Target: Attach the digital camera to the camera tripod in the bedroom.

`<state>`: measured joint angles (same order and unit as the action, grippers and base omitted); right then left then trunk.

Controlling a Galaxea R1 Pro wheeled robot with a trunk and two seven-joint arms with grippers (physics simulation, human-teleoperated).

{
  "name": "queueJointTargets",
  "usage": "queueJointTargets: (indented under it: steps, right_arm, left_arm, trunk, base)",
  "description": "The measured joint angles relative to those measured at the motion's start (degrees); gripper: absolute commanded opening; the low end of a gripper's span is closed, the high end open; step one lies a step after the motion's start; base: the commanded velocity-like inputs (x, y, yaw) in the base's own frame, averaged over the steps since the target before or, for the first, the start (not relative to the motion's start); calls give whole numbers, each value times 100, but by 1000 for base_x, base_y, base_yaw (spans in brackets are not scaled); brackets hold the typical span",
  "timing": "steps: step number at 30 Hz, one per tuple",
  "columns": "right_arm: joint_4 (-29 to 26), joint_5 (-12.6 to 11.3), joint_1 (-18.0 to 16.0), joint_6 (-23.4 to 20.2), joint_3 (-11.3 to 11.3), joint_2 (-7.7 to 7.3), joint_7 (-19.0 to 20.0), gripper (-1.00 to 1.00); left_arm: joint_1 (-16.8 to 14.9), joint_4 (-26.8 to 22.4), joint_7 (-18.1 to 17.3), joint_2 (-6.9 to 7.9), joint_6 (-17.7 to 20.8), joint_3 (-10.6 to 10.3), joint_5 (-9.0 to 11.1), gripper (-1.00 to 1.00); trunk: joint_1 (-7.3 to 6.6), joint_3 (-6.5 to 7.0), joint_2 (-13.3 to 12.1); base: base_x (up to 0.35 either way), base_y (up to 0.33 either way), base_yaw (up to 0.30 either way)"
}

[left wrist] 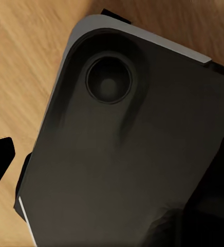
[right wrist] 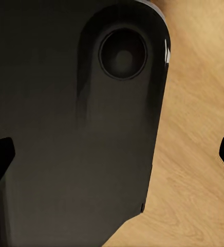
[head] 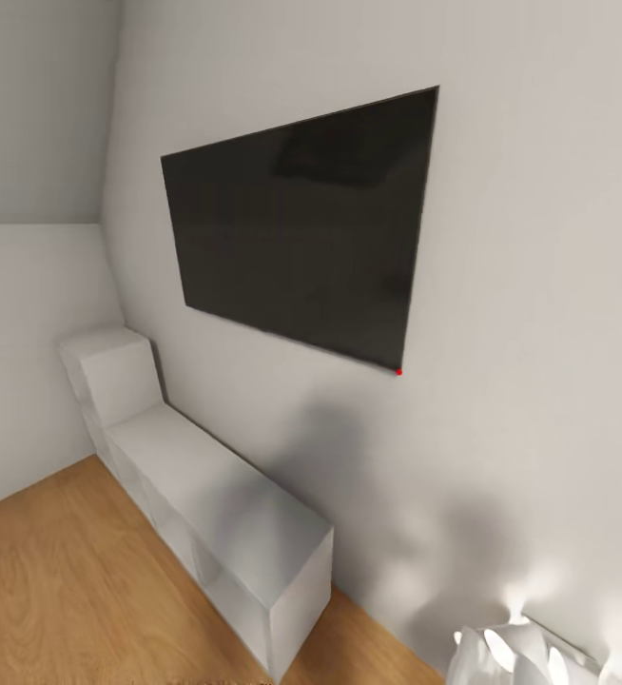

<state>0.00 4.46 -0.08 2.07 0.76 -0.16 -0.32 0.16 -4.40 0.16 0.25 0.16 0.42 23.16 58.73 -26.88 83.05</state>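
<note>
Head view gives me a dark wall screen above a low white cabinet on the bedroom's wood floor. My right gripper hangs with fingers spread over my dark base; my left gripper's state I cannot tell.

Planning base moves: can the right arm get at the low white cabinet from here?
Probably not. The right gripper hangs over the robot's dark base and wood floor, pointing down, while the white cabinet sits against the wall under the TV, off ahead.
</note>
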Motion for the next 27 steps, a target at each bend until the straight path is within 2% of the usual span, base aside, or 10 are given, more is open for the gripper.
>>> queueJointTargets:
  steps: [27]
  right_arm:
    - [0, -8, 0, 0, 0, 3, -8, 100]
  left_arm:
    - [0, 9, 0, -8, 3, -12, 39, 100]
  trunk:
    - [0, 0, 0]
  base:
    - [0, 0, 268]
